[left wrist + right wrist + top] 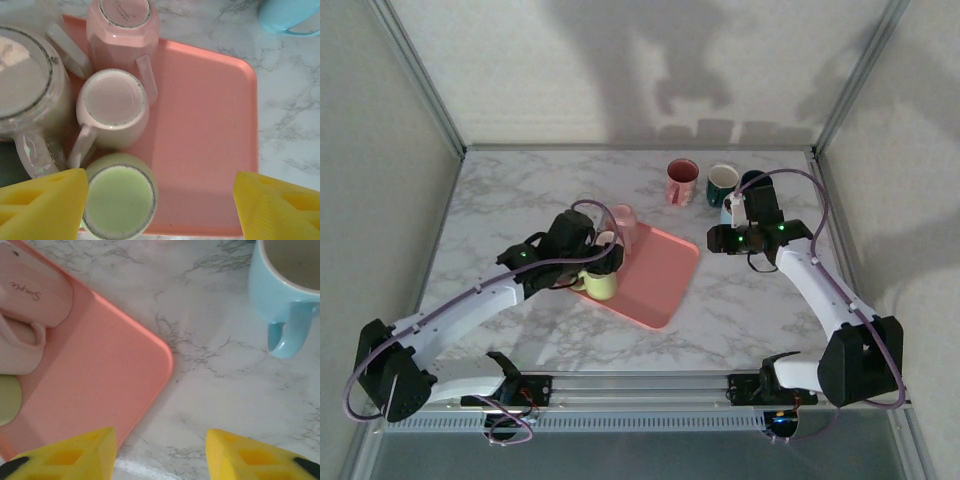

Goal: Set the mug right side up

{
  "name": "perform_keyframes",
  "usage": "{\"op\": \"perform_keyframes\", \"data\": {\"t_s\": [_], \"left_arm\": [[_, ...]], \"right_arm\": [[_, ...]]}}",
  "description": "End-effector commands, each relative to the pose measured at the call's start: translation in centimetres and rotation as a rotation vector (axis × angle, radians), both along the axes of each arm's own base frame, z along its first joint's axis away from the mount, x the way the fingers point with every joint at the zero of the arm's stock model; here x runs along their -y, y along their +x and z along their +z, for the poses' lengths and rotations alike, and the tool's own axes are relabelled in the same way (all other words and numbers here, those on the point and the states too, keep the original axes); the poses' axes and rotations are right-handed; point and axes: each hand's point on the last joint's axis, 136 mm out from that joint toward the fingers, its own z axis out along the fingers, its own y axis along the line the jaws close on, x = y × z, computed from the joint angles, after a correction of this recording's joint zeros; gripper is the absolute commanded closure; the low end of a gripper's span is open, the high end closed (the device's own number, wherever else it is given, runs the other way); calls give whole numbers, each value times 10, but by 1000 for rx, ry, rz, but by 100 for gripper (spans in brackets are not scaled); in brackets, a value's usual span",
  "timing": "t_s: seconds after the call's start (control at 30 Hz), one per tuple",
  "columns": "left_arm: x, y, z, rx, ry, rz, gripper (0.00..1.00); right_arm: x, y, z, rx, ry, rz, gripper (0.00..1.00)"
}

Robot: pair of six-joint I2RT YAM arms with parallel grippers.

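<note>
Several mugs stand upside down at the left end of the pink tray [205, 125]: a pink one [123, 30], a pale one [112, 107], a light green one [119, 195] and a large whitish one [25, 85]. My left gripper [160, 205] hangs open above the tray. Its left finger is beside the green mug [600, 285] and part of that mug and bare tray lie between the jaws. My right gripper [160, 450] is open over the marble just past the tray's corner [150, 355], holding nothing. A light blue mug [285, 285] stands upright nearby.
At the back of the table [520, 200], a red mug [681, 181], a green mug [722, 183] and a dark mug [755, 182] stand upright in a row. The right half of the tray [660, 275] is bare. Enclosure walls border the table.
</note>
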Motion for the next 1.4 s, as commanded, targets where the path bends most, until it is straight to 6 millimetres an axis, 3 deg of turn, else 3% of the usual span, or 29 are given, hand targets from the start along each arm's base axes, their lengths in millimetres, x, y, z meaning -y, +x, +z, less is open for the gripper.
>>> {"op": "perform_keyframes", "data": {"t_s": [0.0,0.43,0.77,1.03,1.27,1.37], "left_arm": [[-6,-16,-14,-97,-39,15,24],[-34,-19,-58,-175,-11,79,21],[-22,-25,-72,-223,-56,10,21],[2,-25,-57,-221,-189,-48,22],[38,-28,-43,-223,-289,-151,24],[51,-32,-28,-194,-342,-230,26]], "right_arm": [[-6,-3,16,12,38,31,49],[-14,-5,22,4,93,40,48],[-17,-2,25,9,106,43,48],[-17,-3,23,4,100,49,48],[-18,-2,27,16,120,49,48],[-20,-2,30,16,136,52,48]]}}
